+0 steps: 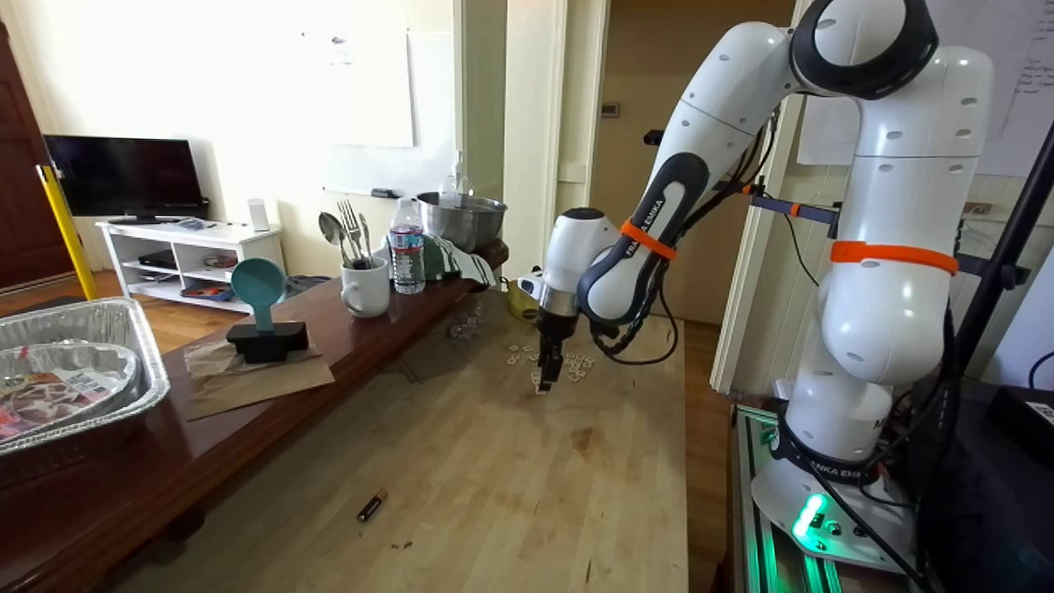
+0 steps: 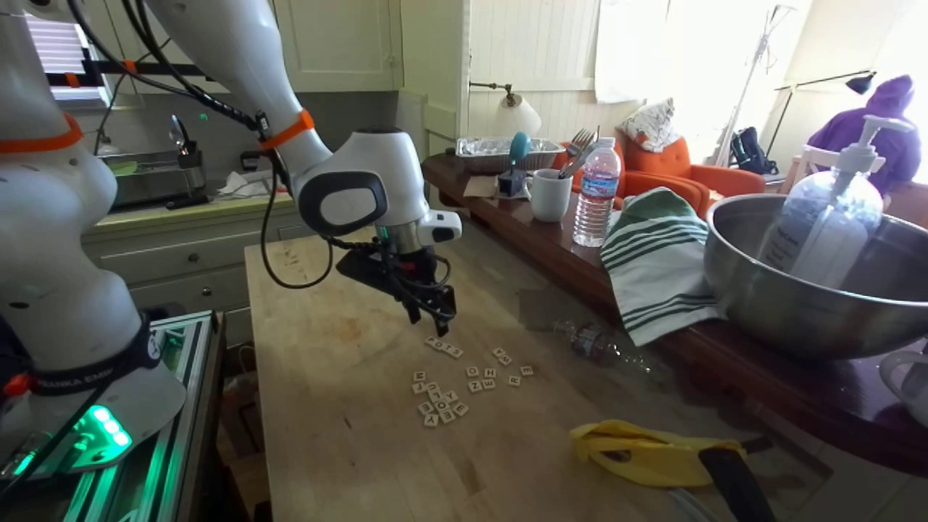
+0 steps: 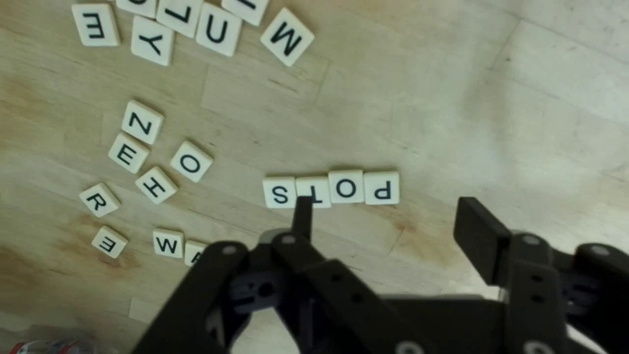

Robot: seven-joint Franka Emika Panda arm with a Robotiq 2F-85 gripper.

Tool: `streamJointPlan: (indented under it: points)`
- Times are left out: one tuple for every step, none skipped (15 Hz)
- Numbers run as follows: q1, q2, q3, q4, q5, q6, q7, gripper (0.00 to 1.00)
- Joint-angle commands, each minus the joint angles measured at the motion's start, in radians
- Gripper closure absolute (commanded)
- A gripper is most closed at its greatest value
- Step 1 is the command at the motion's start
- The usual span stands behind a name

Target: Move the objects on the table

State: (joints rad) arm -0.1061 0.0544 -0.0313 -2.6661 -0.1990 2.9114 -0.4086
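The plank table [image 1: 510, 461] stands between the robot base [image 1: 778, 494] and a dark counter [image 1: 350, 342], a strip of floor [image 1: 706, 461] along the table's robot-side edge. A broad open stretch runs from one battery [image 1: 372, 506] to the letter tiles [image 3: 346, 187]: four in a row, eight scattered, and a cluster cut off in the wrist view. One gripper [image 3: 385, 221] hangs above, jaws well apart.

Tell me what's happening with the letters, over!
Black two-fingered end effector open, above light brown wood-grain table. Square cream letter tiles ungrasped, four spelling POTS. Clear plastic bottle lies apart, likely no obstacle.
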Motion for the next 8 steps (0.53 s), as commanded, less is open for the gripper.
streamJointPlan:
  points:
    - [0.000,-0.038,-0.015,-0.003,0.010,-0.062,-0.047,0.00]
    - [0.000,-0.040,-0.018,-0.002,0.011,-0.068,-0.052,0.00]
    - [0.001,-0.042,-0.022,-0.001,0.009,-0.076,-0.055,0.00]
    - [0.001,-0.042,-0.026,0.002,0.005,-0.086,-0.055,0.00]
    - [0.001,-0.041,-0.030,0.005,0.002,-0.093,-0.047,0.00]
    - [0.003,-0.039,-0.031,0.008,0.006,-0.107,-0.046,0.00]
    - [0.007,-0.025,-0.030,0.004,0.000,-0.059,-0.030,0.00]
    - [0.007,-0.025,-0.032,0.006,0.000,-0.067,-0.030,0.01]
